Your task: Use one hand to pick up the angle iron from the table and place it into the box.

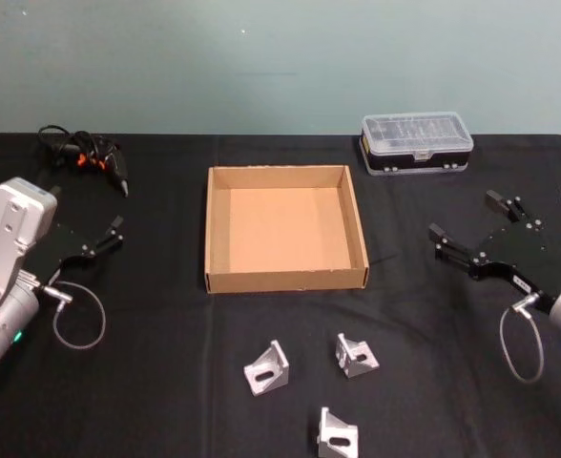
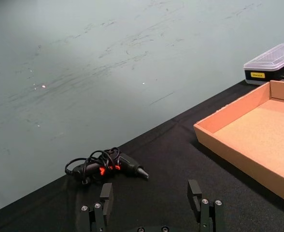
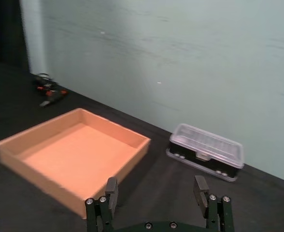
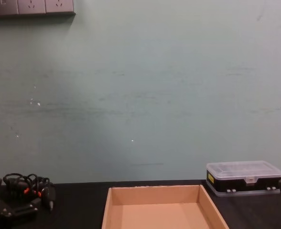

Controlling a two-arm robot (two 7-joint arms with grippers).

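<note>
Three angle irons (image 1: pixel 266 368) (image 1: pixel 356 355) (image 1: pixel 338 434) lie on the black table (image 1: pixel 166 382) at the lower centre of the head view, just below the cardboard box (image 1: pixel 285 280), with the left gripper (image 1: pixel 114 234) at mid-left and the right gripper (image 1: pixel 463 215) at mid-right, both spread wide.

L gripper (image 1: pixel 114 234) & R gripper (image 1: pixel 464 214): matte black, two slim flat fingers (image 2: pixel 106 192) each. Silver screw heads (image 2: pixel 94 206) sit just behind finger bases. Further back from fingers: boxy silver-grey arm housings (image 1: pixel 13 224), thin grey cable loops (image 1: pixel 78 322) w/ metal plug (image 1: pixel 59 297), small teal indicator light (image 1: pixel 17 336).
</note>
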